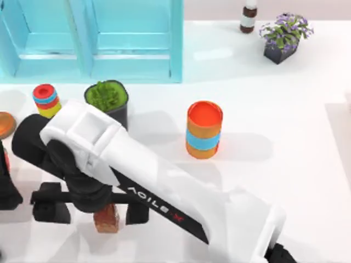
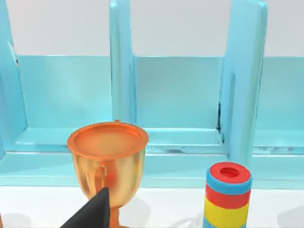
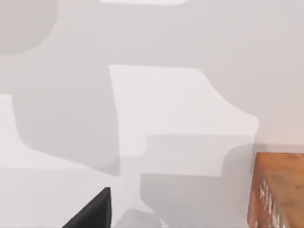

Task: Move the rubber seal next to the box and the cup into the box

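Note:
The rubber seal [image 1: 107, 218] is a reddish-brown block standing on the white table near the front left. My right gripper [image 1: 94, 215] hangs over it, open, with one black finger on each side of the seal and apart from it. In the right wrist view the seal [image 3: 276, 190] shows close up, with one fingertip [image 3: 95, 211] well away from it. The cyan box [image 1: 176, 44] stands at the back left, its compartments [image 2: 180, 90] facing the table. The cup is in view. My left arm [image 1: 5, 192] is parked at the table's left edge.
A dark pot with a green plant [image 1: 108, 101] stands just behind my right arm. An orange cylinder with a blue band [image 1: 204, 130] is mid-table. A striped stack [image 1: 46, 100] and a golden goblet [image 2: 107, 161] stand before the box. A flower pot [image 1: 284, 38] and bottle [image 1: 248, 17] are back right.

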Available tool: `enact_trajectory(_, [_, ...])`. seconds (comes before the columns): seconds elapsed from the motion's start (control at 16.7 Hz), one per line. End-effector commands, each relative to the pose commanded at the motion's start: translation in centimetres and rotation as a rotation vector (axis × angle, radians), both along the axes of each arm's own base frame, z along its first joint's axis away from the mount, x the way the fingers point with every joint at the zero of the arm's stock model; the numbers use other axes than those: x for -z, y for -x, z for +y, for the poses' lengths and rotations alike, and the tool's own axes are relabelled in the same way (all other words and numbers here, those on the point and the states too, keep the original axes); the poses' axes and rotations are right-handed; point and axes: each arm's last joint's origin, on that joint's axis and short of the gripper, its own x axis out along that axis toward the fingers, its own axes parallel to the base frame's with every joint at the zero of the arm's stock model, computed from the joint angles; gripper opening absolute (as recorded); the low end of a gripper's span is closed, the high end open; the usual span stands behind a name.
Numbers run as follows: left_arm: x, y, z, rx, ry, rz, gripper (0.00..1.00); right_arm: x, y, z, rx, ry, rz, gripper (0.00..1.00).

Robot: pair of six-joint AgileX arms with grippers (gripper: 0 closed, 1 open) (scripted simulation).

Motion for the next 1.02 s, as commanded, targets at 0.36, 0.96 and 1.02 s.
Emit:
enact_trajectory(0.36, [0.0,0.0,0.0,0.0,0.0,0.0,1.0,0.0,0.0,0.0,0.0,0.0,0.0,0.47])
enact_trajectory(0.96, [0.0,0.0,0.0,0.0,0.0,0.0,1.0,0.0,0.0,0.0,0.0,0.0,0.0,0.0])
enact_trajectory(1.02, [0.0,0.0,0.0,0.0,0.0,0.0,1.0,0.0,0.0,0.0,0.0,0.0,0.0,0.0])
